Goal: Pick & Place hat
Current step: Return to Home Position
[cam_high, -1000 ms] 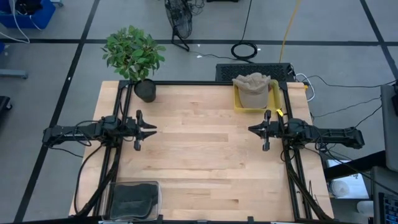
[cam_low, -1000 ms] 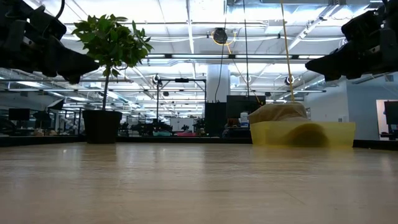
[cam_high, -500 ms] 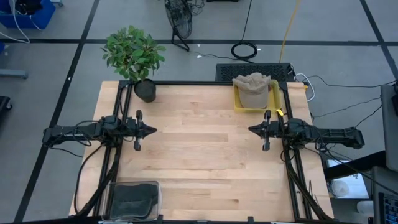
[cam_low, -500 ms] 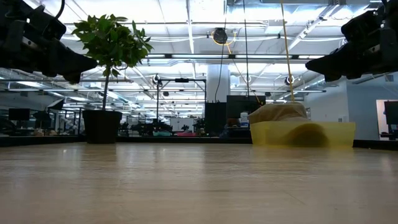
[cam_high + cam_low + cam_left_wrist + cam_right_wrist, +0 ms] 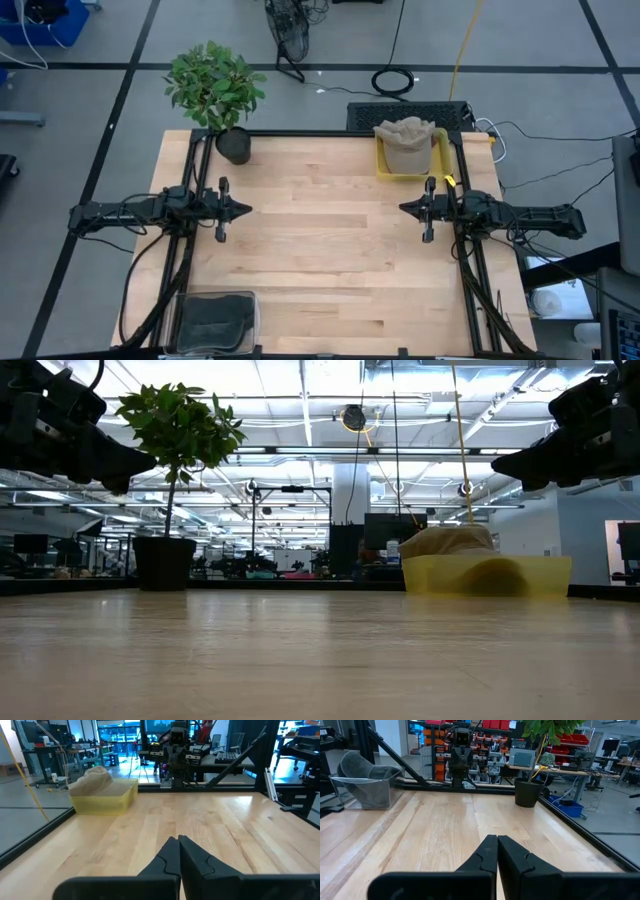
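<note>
Homing step, prob done: left gripper (image 5: 243, 209) & right gripper (image 5: 405, 208) hover at opp table sides, fingers closed, empty; brown cap (image 5: 405, 145) in yellow bin (image 5: 410, 177), black cap (image 5: 215, 318) in transparent bin (image 5: 254, 312); next needs no grasp

Low view chops off the left arm (image 5: 55, 425) and right arm (image 5: 585, 425) at the top corners; the wall of the yellow bin (image 5: 530, 575) hides the lower part of the brown cap (image 5: 447, 540).
</note>
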